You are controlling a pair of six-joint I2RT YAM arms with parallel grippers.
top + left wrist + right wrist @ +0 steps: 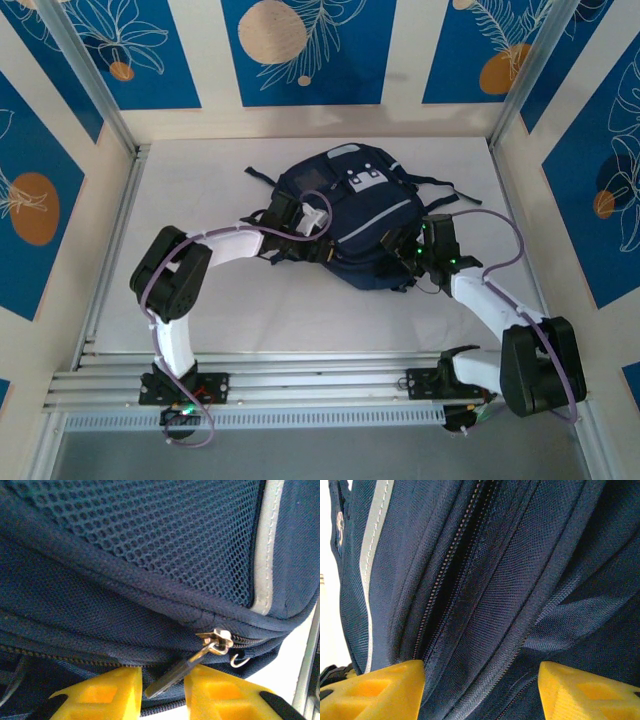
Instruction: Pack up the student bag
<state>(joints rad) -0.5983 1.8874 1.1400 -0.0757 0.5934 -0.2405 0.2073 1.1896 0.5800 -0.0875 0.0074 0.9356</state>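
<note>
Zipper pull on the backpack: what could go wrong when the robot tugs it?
1. The zipper pull hangs slanted between the yellow fingers of the left gripper; a shallow pinch could slip off it.
2. The right gripper straddles loose backpack fabric beside the zipper teeth; with a weak hold, the backpack might slide on the table when tugged.

Above the slotted aluminium rail (320, 385), the left arm (176, 340) and right arm (488, 300) are white links joined by bulky black housings. A lilac cable (518, 245) loops along each. The fingers (102, 692) are bright yellow moulded plastic with recessed pockets.
</note>
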